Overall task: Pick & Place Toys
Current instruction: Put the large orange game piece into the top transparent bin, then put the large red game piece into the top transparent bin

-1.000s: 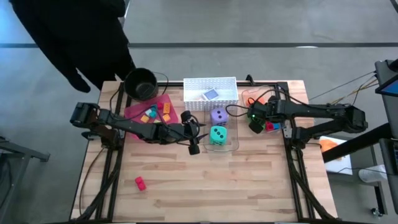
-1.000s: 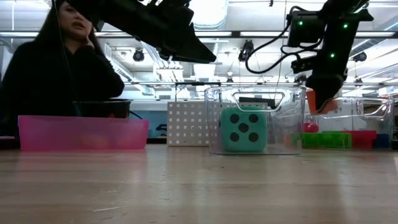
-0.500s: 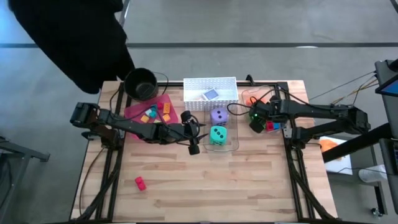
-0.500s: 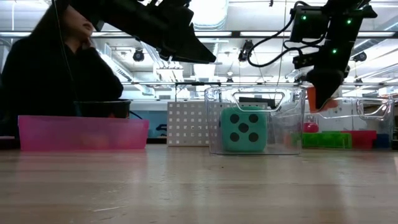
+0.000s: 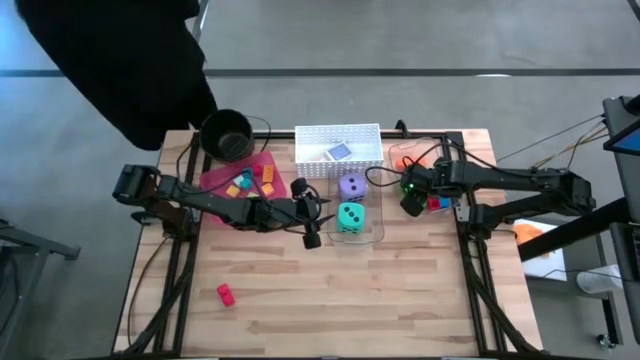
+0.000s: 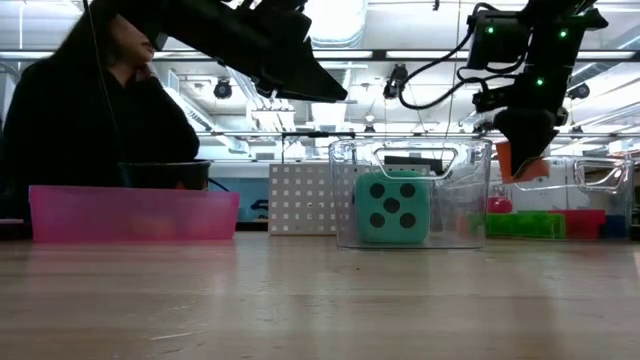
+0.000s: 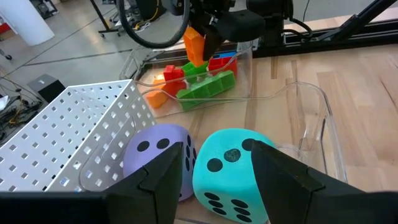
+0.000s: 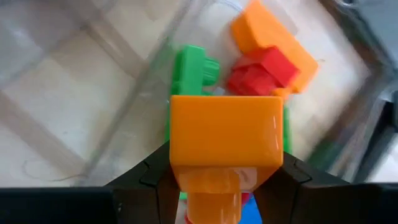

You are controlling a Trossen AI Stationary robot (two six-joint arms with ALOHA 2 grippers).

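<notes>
My right gripper (image 5: pixel 410 203) is shut on an orange brick (image 8: pixel 224 134), held above a clear tray (image 7: pixel 134 65) of red, green and orange bricks at the table's right. My left gripper (image 5: pixel 318 213) stands open and raised in mid-table. It points at a teal die (image 7: pixel 233 171) and a purple die (image 7: pixel 155 155), which sit side by side in a clear container (image 5: pixel 375 236); nothing is between its fingers. A red brick (image 5: pixel 226 294) lies alone on the table near the front left. My right gripper pinches the orange brick by two opposite sides (image 8: pixel 177 155) between its two fingers. The fingers slant steeply down from above. The brick (image 6: pixel 522 162) hangs tilted, lifted clear above the bricks in the clear tray.
A pink tray (image 5: pixel 215 180) with several small bricks and a black round pot (image 5: pixel 227 135) stand at the far left. A white perforated basket (image 5: pixel 338 150) holding a card stands far centre. A person in black is behind the far left corner.
My right gripper has turned a little at the wrist while staying over the clear tray, so the orange brick hangs at a slightly different tilt.
</notes>
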